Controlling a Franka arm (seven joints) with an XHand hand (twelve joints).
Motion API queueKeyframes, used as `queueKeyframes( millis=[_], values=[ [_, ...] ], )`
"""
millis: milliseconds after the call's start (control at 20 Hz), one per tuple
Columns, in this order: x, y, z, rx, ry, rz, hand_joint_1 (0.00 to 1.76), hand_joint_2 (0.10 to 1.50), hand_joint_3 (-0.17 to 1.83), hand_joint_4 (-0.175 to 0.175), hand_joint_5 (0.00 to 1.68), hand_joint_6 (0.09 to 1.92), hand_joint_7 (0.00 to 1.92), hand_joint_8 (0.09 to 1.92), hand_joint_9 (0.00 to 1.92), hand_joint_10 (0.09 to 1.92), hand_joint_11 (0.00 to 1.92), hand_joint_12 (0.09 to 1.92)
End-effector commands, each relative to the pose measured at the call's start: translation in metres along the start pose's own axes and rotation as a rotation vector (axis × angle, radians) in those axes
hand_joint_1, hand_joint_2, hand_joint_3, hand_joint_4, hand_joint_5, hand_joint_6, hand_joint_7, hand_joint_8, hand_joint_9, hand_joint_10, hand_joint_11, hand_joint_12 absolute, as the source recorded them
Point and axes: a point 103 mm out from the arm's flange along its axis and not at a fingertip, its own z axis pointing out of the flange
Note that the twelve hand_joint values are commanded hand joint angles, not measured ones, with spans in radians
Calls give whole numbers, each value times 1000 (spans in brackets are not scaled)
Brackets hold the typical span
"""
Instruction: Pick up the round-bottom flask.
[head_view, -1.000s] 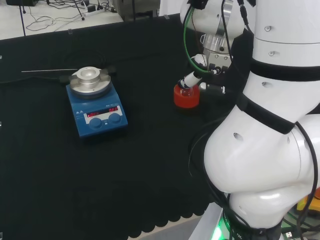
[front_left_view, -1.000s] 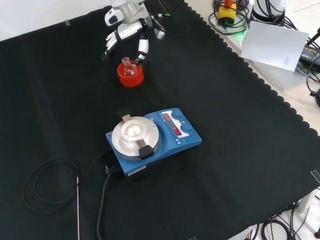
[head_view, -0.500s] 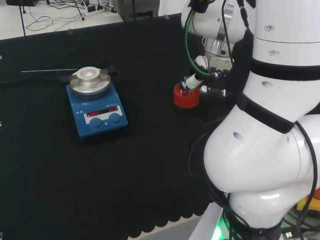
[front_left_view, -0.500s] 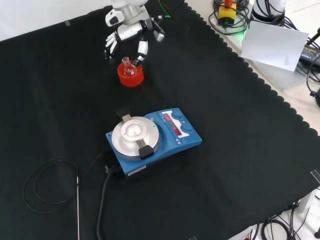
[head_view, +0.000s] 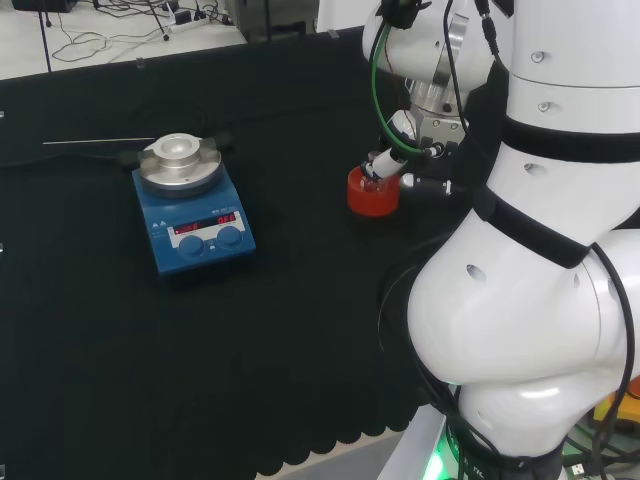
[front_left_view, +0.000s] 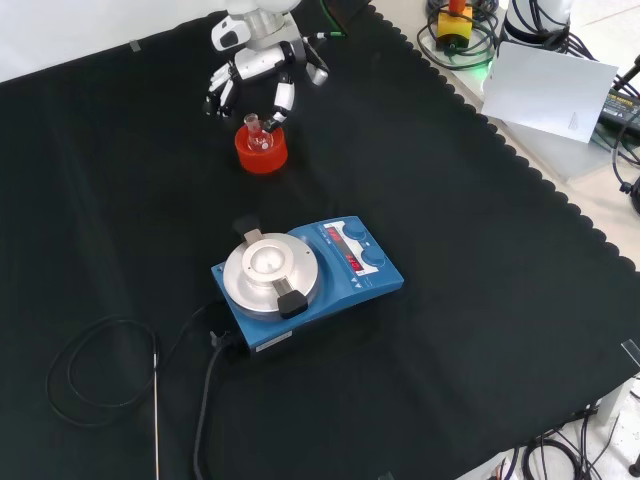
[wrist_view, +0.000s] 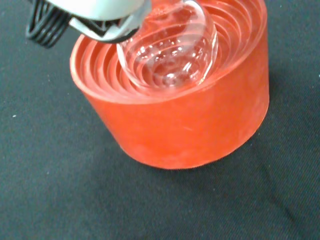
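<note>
In the head view the hand (head_view: 400, 150) hangs just above the red ribbed stand (head_view: 373, 192), which sits on the black-clothed desk (head_view: 200, 340) at about 3 o'clock from the blue hotplate stirrer (head_view: 192, 205); one white finger reaches down to the stand's rim, where the neck of the round-bottom flask (head_view: 373, 180) is faintly seen. The arm's white links (head_view: 530, 250) rise at 4 o'clock from the stand. In the front view the stand (front_left_view: 261, 149) lies at 12 o'clock from the stirrer (front_left_view: 300, 280), well apart from it, with the clear flask (front_left_view: 259, 135) seated in it, neck upright. The hand (front_left_view: 255, 70) is at 12 o'clock from the flask, its fingers (front_left_view: 281, 100) spread and reaching down on either side of the neck; whether any of them touches the glass I cannot tell, and they are not curled round it. A black cable (front_left_view: 100, 370) coils at 8 o'clock from the stirrer. In the wrist view the flask's round belly (wrist_view: 170, 55) rests in the ribbed hollow of the stand (wrist_view: 185, 120), and a fingertip (wrist_view: 100, 20) lies over the rim beside the glass.
</note>
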Motion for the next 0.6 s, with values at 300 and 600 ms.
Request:
queueKeyframes(
  millis=[300,600],
  values=[
    [3,1,-1,-39,-7,-15,946,609,656,-78,796,664,263,678,515,674,312,1352],
    [5,2,0,-45,-10,-19,958,621,663,-86,844,687,277,684,541,673,346,1344]
  ],
)
